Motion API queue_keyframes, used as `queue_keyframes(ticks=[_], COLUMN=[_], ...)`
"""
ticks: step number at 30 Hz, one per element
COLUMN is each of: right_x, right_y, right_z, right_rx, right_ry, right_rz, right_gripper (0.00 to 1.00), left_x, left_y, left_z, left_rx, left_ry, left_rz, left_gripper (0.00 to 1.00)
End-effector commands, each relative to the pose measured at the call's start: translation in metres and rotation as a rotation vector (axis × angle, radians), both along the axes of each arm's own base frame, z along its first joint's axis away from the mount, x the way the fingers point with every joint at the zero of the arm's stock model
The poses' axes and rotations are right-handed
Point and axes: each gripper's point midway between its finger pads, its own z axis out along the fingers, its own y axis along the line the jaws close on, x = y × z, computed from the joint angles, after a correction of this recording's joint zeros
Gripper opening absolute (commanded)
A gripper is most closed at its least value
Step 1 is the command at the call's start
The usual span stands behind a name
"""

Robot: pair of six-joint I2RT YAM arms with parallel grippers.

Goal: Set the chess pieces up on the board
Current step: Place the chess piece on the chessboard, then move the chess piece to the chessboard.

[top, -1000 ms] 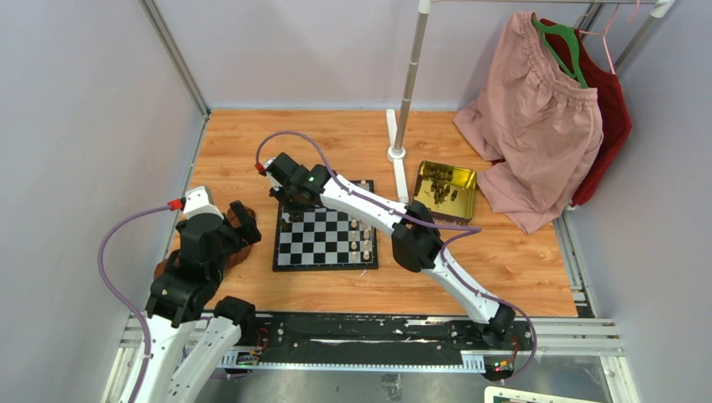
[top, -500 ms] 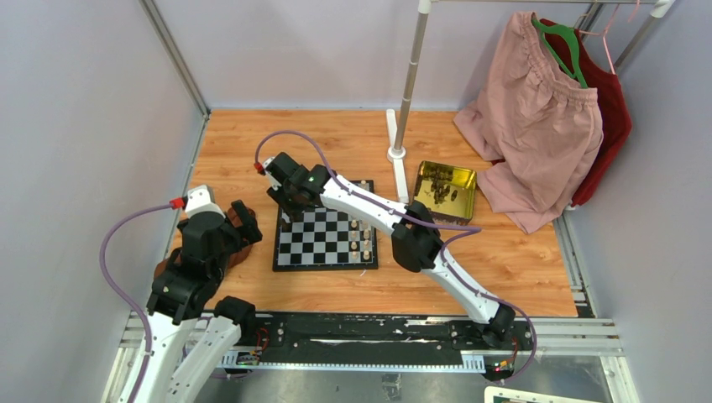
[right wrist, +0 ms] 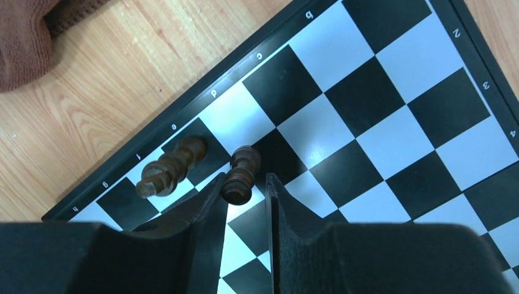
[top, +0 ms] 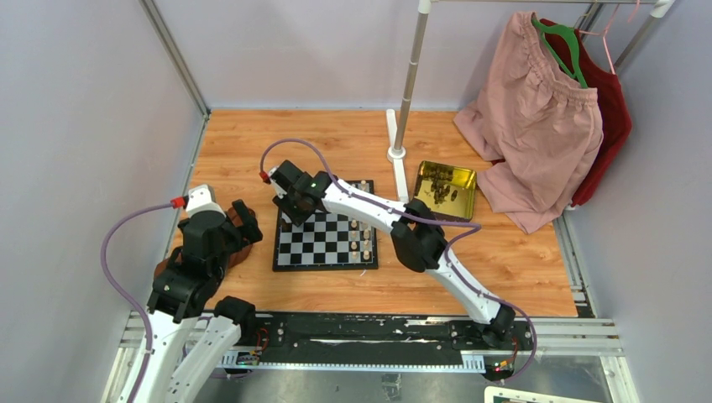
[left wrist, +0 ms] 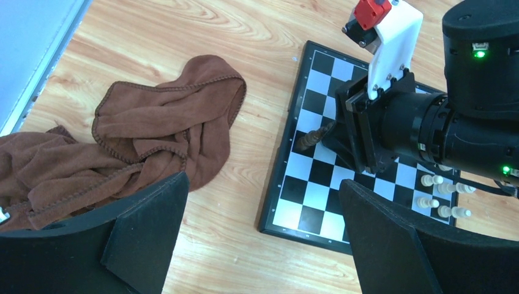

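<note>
The board (top: pixel 315 248) lies mid-table. My right gripper (right wrist: pixel 245 179) hangs over its far-left corner, jaws a little apart. A dark pawn (right wrist: pixel 240 176) stands on the board between the fingertips, with a gap on its right side. A taller dark piece (right wrist: pixel 171 168) stands on the square beside it and also shows as a dark piece (left wrist: pixel 313 136) under the right wrist. Several cream pieces (top: pixel 359 235) stand along the board's right side. My left gripper (left wrist: pixel 263 184) hovers wide open over bare wood left of the board, holding nothing.
A crumpled brown cloth (left wrist: pixel 153 131) lies left of the board under the left arm. A gold tray (top: pixel 458 197) with dark pieces sits at the back right. A rack pole (top: pixel 407 92) stands behind the board. Pink and red garments (top: pixel 537 117) hang beyond it.
The right gripper's jaws have opened off the dark pawn, now standing on the board, and the wrist has shifted slightly. The left arm has barely moved.
</note>
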Motion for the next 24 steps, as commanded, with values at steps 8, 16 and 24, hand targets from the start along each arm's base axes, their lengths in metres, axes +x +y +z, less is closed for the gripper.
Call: queue_keyframes(ticks=[8, 16, 24], right_x=[-0.002, -0.001, -0.002], right_y=[0.001, -0.01, -0.016], right_z=[0.051, 0.043, 0.032], right_rx=[0.076, 0.045, 0.029], right_ry=[-0.073, -0.084, -0.068], right_rz=[0.032, 0.019, 0.019], right_gripper=[0.33, 0.2, 0.0], left_x=[0.004, 0.003, 0.004], left_y=[-0.003, -0.002, -0.002], left_z=[0.007, 0.008, 0.007], left_rx=[-0.01, -0.005, 0.002], left_ry=[-0.012, -0.016, -0.008], left_rz=[-0.004, -0.004, -0.002], left_gripper=[1.0, 1.0, 1.0])
